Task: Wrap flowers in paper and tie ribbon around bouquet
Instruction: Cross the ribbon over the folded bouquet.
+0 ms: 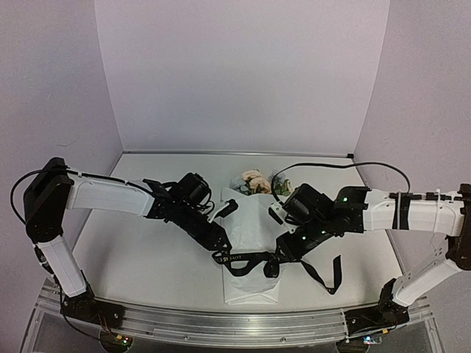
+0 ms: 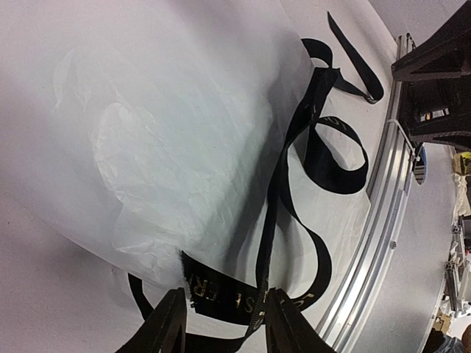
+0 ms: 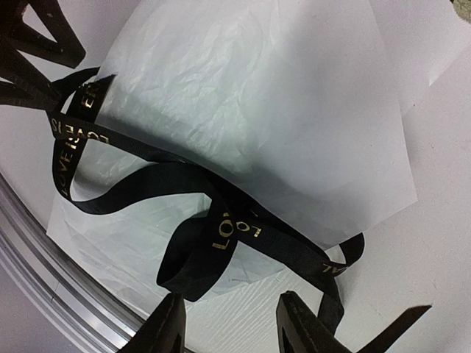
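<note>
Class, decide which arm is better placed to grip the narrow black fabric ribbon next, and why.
Probably left: the black fabric ribbon crosses between the left gripper's open fingers; it lies just beyond the right gripper.

You have a white worktop (image 1: 147, 257) closed in on three sides by pale lilac walls (image 1: 243, 73). A ribbed aluminium rail (image 1: 221, 325) runs along its near edge.

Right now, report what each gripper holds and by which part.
Left gripper: black ribbon near its cut end lies between the fingers; grip unclear. Right gripper: jaws apart, ribbon loop ahead, nothing clamped.
</note>
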`<action>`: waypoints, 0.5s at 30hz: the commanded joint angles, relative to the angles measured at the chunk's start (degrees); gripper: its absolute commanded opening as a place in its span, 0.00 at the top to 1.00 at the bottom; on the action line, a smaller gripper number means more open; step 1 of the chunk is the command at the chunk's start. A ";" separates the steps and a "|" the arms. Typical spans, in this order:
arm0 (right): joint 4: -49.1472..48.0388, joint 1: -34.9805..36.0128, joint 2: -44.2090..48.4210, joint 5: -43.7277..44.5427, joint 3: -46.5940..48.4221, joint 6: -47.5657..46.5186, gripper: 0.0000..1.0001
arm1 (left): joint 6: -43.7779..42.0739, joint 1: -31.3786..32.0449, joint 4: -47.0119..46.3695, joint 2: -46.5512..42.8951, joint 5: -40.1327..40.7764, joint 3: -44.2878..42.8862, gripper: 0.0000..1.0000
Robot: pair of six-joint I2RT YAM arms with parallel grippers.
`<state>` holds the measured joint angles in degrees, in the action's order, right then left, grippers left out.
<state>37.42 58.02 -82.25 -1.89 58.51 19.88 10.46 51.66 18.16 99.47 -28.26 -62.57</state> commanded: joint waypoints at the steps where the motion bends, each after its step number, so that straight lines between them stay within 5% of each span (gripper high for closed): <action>1: 0.26 -0.64 2.04 1.45 -0.93 -0.20 0.56 | -0.42 0.14 2.55 2.44 0.85 -3.48 0.61; 15: 0.02 -1.31 2.87 0.96 -2.02 0.50 0.55 | -0.53 1.35 4.89 5.45 5.47 -5.94 0.65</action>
<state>37.39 57.12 -81.37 -1.88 56.88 19.98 10.42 52.67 21.71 104.34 -25.11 -65.57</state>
